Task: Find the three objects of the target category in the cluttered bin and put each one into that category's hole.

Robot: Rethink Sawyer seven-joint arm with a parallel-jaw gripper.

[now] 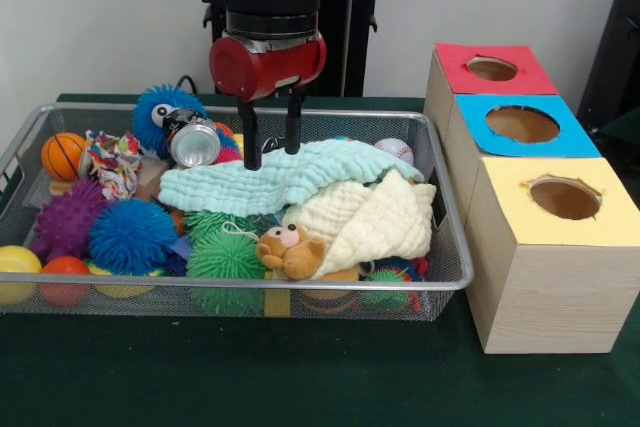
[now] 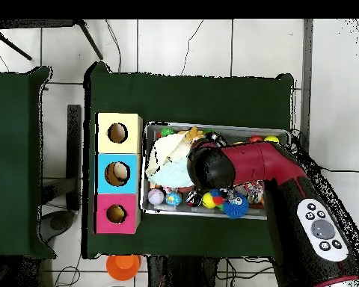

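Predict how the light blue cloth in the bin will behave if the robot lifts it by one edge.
The light blue cloth lies draped in folds, so it would probably hang limp. It overlaps the cream cloth and might drag it. It looks light.

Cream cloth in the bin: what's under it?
Under the cream cloth, a brown teddy bear pokes out at its left edge, with a green spiky ball alongside. Anything deeper is covered.

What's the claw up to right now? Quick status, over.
Gripper open, empty, tips at the blue cloth. Cloths cover the middle of the bin. Three holes in boxes unblocked.
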